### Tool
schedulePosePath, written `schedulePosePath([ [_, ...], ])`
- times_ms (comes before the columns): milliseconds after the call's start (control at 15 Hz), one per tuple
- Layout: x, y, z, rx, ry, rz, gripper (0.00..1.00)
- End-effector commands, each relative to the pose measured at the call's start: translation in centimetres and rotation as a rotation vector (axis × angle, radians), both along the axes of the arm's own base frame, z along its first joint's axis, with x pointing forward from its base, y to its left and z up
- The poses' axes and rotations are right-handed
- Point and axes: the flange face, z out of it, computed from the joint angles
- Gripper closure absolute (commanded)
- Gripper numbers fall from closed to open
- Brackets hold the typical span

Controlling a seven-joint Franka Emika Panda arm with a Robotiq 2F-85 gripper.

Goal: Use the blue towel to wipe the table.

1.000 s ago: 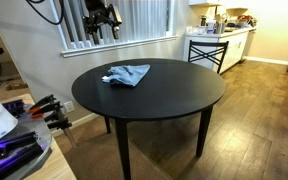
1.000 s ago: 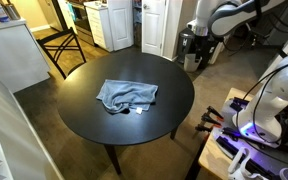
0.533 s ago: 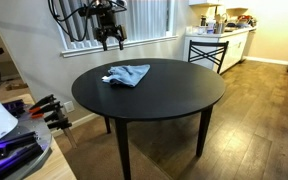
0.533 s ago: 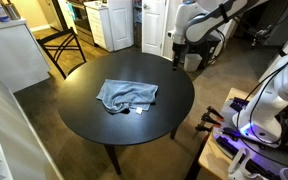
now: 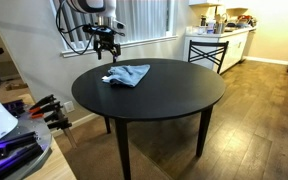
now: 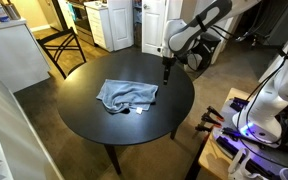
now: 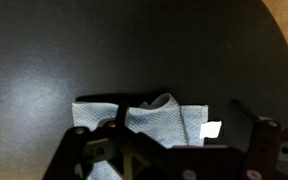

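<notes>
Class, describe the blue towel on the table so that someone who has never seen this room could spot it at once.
Find the round black table in the middle of the room. On its top, toward the side where the robot's claw hangs, lies a crumpled towel. It is the only soft, pale blue thing on that dark surface.

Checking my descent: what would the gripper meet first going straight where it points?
Probably the blue towel, framed between the gripper's fingers in the wrist view. Depth is unclear; it hangs near the towel's edge, so bare round table is possible.
</notes>
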Motion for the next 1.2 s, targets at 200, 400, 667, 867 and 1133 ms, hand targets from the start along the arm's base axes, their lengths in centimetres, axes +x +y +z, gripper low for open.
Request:
schedulePosePath([
  [200, 0.3, 0.0, -0.1, 0.001, 0.001, 0.001, 0.00],
  [400, 0.3, 0.0, -0.1, 0.001, 0.001, 0.001, 0.00],
  [667, 2.8, 3.4, -0.5, 0.035, -0.043, 0.086, 0.00],
  [867, 6.0, 8.2, -2.6, 0.059, -0.035, 0.184, 0.00],
  [1133, 10.8, 11.9, -6.6, 0.045, -0.051, 0.247, 0.00],
])
